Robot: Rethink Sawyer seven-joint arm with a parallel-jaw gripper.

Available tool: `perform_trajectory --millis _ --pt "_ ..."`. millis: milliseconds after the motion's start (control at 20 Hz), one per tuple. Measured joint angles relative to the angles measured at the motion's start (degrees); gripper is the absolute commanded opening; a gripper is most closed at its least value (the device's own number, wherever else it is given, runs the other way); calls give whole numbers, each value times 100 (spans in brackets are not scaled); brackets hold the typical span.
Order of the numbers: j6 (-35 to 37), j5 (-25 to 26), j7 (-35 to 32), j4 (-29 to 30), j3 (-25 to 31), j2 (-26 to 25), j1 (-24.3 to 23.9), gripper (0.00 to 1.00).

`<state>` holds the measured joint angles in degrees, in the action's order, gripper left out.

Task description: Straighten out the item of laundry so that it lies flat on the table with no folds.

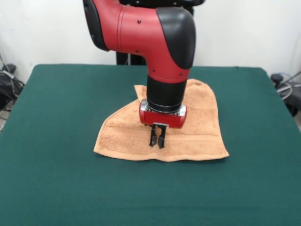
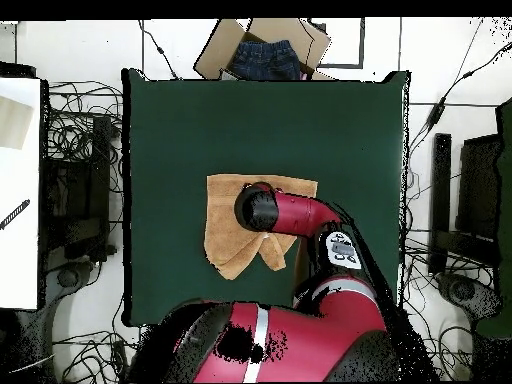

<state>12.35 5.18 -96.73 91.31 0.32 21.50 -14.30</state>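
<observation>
Towel (image 1: 197, 127) soft, limp, light; corner folded under at frame's upper left. Gripper (image 1: 157, 140) nearly clenched, holding nothing. Pinch that folded edge.

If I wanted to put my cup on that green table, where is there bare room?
Bare green table lies all round the towel: the widest strips are along the front edge and both side edges. The middle is crowded, where the pincer hangs over the towel.

Robot lab: cables (image 2: 75, 150) around table (image 2: 180, 120) (white walls).
</observation>
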Motion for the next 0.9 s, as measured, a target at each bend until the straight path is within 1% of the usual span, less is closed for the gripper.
perform_trajectory --millis 550,900 --pt "43 13 0 -3 41 10 -34 0" --pt "271 14 0 -120 61 -15 -40 0"
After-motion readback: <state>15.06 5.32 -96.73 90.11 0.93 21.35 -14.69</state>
